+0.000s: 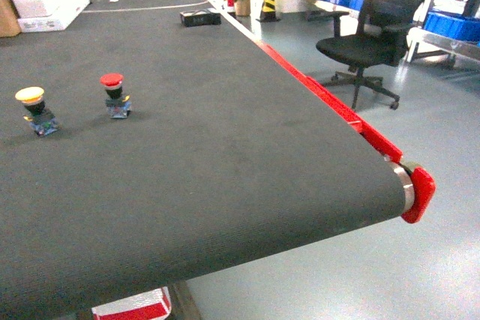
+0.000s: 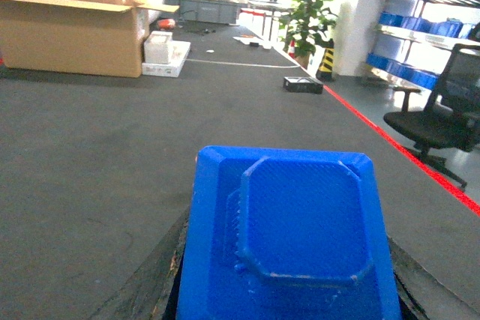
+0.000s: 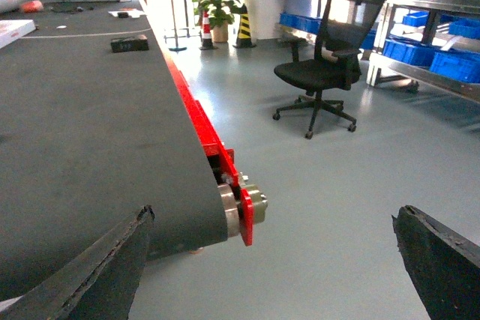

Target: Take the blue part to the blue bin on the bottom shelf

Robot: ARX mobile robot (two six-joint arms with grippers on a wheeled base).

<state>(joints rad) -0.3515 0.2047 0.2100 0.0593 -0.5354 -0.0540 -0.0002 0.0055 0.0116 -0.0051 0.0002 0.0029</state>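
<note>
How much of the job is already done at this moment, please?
Done: the blue part sits between the left gripper's fingers, shown by the left wrist camera.
In hand: it is held above the black conveyor belt.
Left: placing it in the blue bin; the bottom shelf is in view at the right. The right gripper is open, empty.

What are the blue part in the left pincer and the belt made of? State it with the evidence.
Blue part: looks like moulded plastic, from its uniform saturated blue, fine textured face and raised octagonal panel with rounded edges; satin sheen. Belt: seems a dark rubber or woven fabric conveyor surface, matte, finely ribbed, wrapping round a metal end roller. Exact compounds can't be told.
</note>
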